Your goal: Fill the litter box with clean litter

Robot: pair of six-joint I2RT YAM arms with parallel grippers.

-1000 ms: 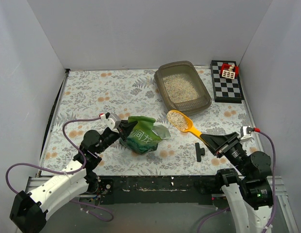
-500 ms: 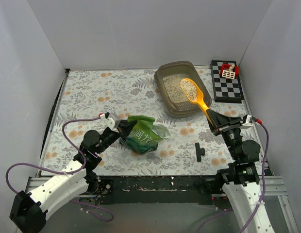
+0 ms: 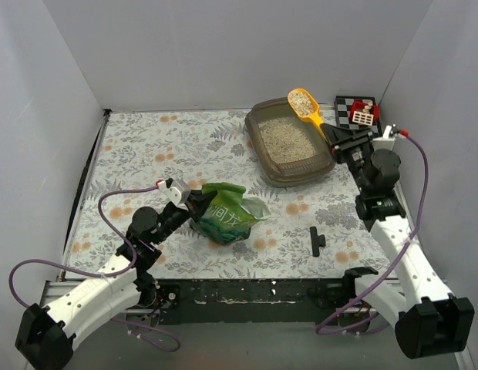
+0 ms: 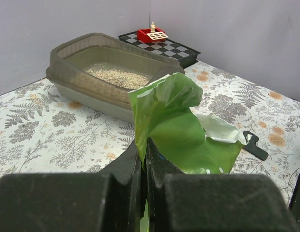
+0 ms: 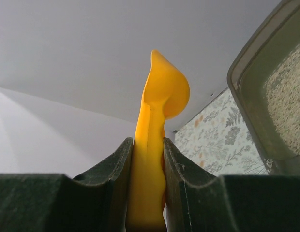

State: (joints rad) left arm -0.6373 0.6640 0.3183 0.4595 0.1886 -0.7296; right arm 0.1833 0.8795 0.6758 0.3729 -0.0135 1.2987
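Swung toward the far right corner since a moment ago: heaped yellow-orange plastic scoop (image 3: 304, 103). Near the middle of the table, left gripper (image 3: 197, 205) clamped on crinkled green foil bag (image 3: 230, 217). Far right, grey-brown rectangular plastic litter box (image 3: 255, 131) holding pale beige clean litter (image 3: 286, 140); right gripper (image 3: 336, 140) pinching the scoop's handle.

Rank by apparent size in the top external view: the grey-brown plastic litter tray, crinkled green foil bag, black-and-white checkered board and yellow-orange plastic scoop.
1. Grey-brown plastic litter tray
2. Crinkled green foil bag
3. Black-and-white checkered board, partly hidden
4. Yellow-orange plastic scoop
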